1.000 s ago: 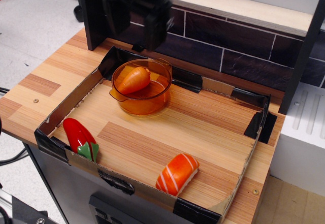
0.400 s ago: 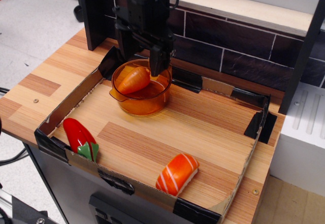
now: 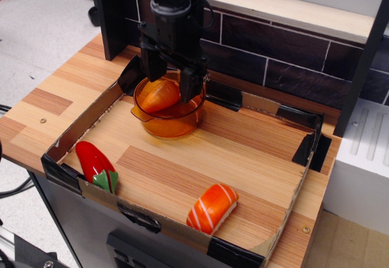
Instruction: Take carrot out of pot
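The orange carrot (image 3: pixel 158 96) lies tilted inside the translucent amber pot (image 3: pixel 172 126), which stands at the back left of the cardboard-walled tray (image 3: pixel 97 107). My black gripper (image 3: pixel 171 83) hangs straight down over the pot with its jaws apart. One finger is behind the carrot's left side at the pot's rim, and the other finger (image 3: pixel 189 87) reaches into the pot just right of the carrot's thick end. The fingers straddle the carrot without being closed on it.
A glossy red pepper with a green stem (image 3: pixel 96 163) lies at the tray's front left. An orange sushi piece with white stripes (image 3: pixel 211 207) lies at the front middle. A dark tiled wall and a wooden shelf stand right behind the pot.
My gripper has come down from above the pot until its fingers sit around the carrot's thick end. The carrot and the pot have not moved.
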Controlling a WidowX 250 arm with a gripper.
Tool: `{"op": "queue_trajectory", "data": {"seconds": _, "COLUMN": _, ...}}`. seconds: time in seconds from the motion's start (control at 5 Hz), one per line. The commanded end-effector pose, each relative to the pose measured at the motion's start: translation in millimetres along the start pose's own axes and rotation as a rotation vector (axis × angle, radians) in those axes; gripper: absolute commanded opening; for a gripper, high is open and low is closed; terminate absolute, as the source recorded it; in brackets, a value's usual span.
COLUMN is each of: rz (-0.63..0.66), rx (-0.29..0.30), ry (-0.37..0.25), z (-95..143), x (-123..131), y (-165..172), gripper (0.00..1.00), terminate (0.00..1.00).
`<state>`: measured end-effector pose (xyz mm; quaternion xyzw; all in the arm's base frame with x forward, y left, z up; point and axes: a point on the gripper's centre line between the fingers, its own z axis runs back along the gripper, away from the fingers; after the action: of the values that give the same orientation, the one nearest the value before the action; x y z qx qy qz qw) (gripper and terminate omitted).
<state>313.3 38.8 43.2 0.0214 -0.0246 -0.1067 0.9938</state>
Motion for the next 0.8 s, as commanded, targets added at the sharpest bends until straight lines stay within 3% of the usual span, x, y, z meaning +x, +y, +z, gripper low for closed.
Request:
{"op": "queue_trajectory", "data": {"seconds": 0.0, "rz": -0.007, "rx": 0.032, "ry": -0.024, "z": -3, "x": 11, "y": 6, "gripper": 1.0, "terminate": 0.0}}
{"op": "queue_trajectory", "data": {"seconds": 0.6, "rz": 0.002, "rx": 0.061, "ry": -0.011, "z": -18, "x": 12, "y": 8, "gripper": 1.0, "terminate": 0.0}}
